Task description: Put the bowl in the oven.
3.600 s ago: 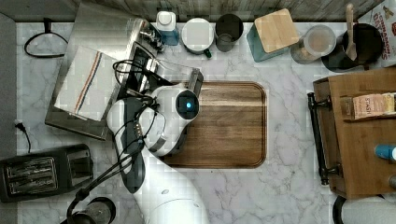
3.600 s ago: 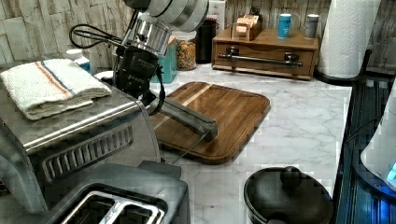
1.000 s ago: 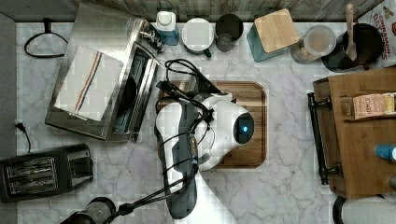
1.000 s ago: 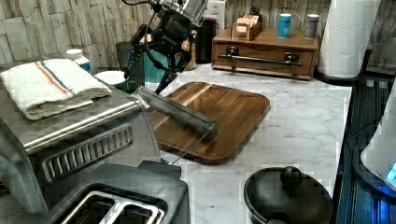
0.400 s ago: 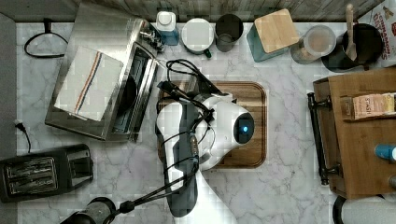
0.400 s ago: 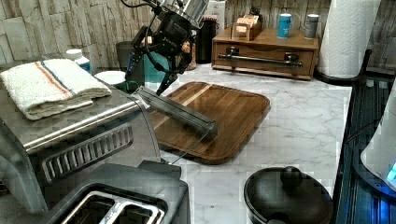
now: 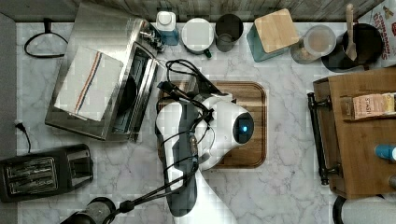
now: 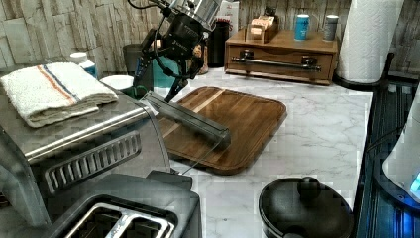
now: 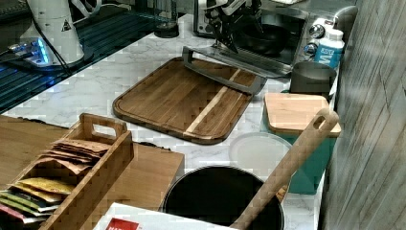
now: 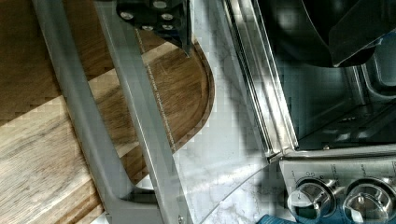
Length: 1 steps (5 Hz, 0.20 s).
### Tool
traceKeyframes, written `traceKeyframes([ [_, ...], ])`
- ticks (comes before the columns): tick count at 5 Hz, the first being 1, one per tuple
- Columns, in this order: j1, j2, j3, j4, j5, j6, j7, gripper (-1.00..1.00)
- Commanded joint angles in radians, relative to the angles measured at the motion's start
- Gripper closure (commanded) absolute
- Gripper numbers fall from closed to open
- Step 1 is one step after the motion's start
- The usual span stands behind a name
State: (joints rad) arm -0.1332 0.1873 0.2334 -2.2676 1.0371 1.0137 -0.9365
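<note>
Bowl (image 9: pixel 265 40) sits inside oven (image 7: pixel 100 74), black, on the rack; oven door (image 8: pixel 190 121) down flat, overhanging wooden board (image 8: pixel 233 124) edge. Gripper (image 8: pixel 157 74) above door near oven mouth, fingers (image 8: pixel 174 90) spread apart, holding nothing. Folded towel (image 8: pixel 47 91) on oven top. Oven near bench's back edge.

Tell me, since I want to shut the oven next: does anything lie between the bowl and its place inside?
Nothing visible does. The bowl already sits inside the oven, past the door, which hangs open and lies flat over the edge of the wooden board. The gripper hovers above the door with its fingers apart, holding nothing.
</note>
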Motion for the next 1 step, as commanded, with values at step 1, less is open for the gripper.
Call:
traceKeyframes([
  [1, -0.008, -0.021, 0.002, 0.015, 0.016, 0.001, -0.054, -1.0],
])
